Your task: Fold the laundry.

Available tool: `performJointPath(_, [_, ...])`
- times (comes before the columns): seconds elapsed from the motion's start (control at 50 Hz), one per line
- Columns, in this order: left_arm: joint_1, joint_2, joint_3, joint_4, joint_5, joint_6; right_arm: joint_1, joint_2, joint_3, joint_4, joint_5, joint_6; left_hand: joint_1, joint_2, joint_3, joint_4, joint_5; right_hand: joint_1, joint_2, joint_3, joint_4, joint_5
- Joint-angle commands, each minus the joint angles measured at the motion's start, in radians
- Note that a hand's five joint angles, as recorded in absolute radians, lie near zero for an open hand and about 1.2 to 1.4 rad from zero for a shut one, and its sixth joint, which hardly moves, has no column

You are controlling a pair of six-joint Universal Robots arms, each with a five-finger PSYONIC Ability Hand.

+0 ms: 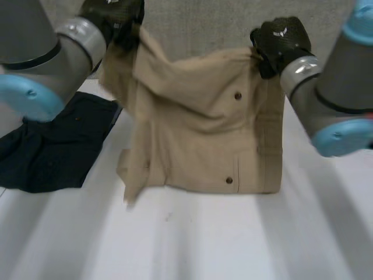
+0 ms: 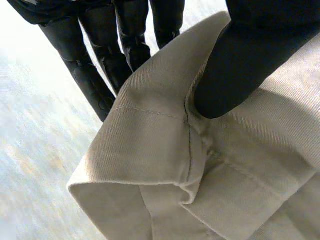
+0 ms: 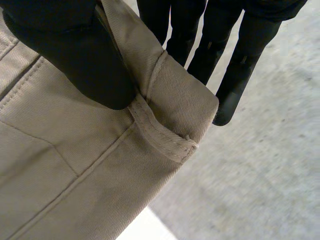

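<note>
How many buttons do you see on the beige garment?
2 on the garment: one button high, near the right robot hand; another low. Folds may hide more.

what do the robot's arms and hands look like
The left arm and right arm are thick grey tubes with light-blue caps and silver wrist rings. The left robot hand and right robot hand are black with long fingers; the right one's back bears a small white emblem.

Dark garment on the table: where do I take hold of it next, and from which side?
On the dark garment, likely the corner nearest the tan shorts, from above with the left hand, once it releases the shorts' raised edge. That corner lies flat and exposed on the white table; the rest looks rumpled.
</note>
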Motion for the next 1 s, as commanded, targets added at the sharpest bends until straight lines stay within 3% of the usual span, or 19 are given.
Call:
performJointPath(0.02, [-0.003,-0.061,0.324,0.262,-0.039,-0.18,0.02,0.076,-0.172,-0.424,0.159,0.094,0.227,0.198,0.206,0.197,0.238,0.282,0.215,0.211,0.199,0.206])
performJointPath(0.12, [-0.006,-0.038,0.368,0.376,-0.061,-0.277,0.039,0.048,-0.173,-0.604,0.196,0.102,0.227,0.198,0.206,0.197,0.238,0.282,0.215,0.211,0.199,0.206])
performJointPath(0.2, [-0.01,-0.035,0.308,0.354,-0.047,-0.276,0.058,0.031,-0.143,-0.547,0.153,0.071,0.227,0.198,0.206,0.197,0.238,0.282,0.215,0.211,0.199,0.206])
performJointPath(0.34, [0.016,-0.004,0.017,0.265,-0.045,-0.25,0.038,0.011,-0.015,-0.342,0.061,0.062,0.227,0.198,0.206,0.197,0.238,0.282,0.215,0.211,0.199,0.206])
performJointPath(0.42, [0.024,0.021,-0.213,0.247,-0.028,-0.207,0.023,0.021,0.094,-0.202,0.024,0.05,0.227,0.198,0.206,0.197,0.238,0.282,0.215,0.211,0.199,0.206])
performJointPath(0.52, [0.027,0.034,-0.517,0.242,0.039,-0.069,0.007,0.064,0.266,-0.075,-0.024,-0.011,0.227,0.198,0.206,0.197,0.238,0.282,0.215,0.211,0.199,0.206])
performJointPath(0.66, [0.039,0.056,-0.769,0.239,0.088,0.11,-0.014,0.087,0.418,-0.022,-0.048,-0.122,0.227,0.198,0.206,0.197,0.238,0.282,0.215,0.211,0.199,0.206])
performJointPath(0.72, [0.037,0.083,-0.817,0.225,0.091,0.155,-0.023,0.073,0.446,-0.012,-0.047,-0.143,0.014,-0.015,-0.007,-0.016,0.025,0.224,0.156,0.152,0.14,0.148])
performJointPath(0.74, [0.036,0.105,-0.841,0.212,0.094,0.18,-0.028,0.059,0.45,0.005,-0.047,-0.14,-0.248,-0.278,-0.269,-0.279,-0.238,0.101,0.034,0.03,0.018,0.025])
performJointPath(0.78, [0.034,0.126,-0.863,0.192,0.099,0.201,-0.034,0.038,0.45,0.03,-0.05,-0.133,-0.529,-0.558,-0.549,-0.559,-0.518,-0.011,-0.078,-0.082,-0.095,-0.087])
performJointPath(0.82, [0.036,0.158,-0.879,0.17,0.094,0.229,-0.045,-0.002,0.444,0.079,-0.064,-0.122,-0.673,-0.702,-0.694,-0.704,-0.662,-0.324,-0.391,-0.395,-0.407,-0.4])
performJointPath(1.0, [0.068,0.261,-0.91,0.121,0.067,0.244,-0.083,-0.059,0.3,0.32,-0.151,-0.09,-0.826,-0.856,-0.847,-0.857,-0.816,-0.649,-0.716,-0.72,-0.732,-0.725])
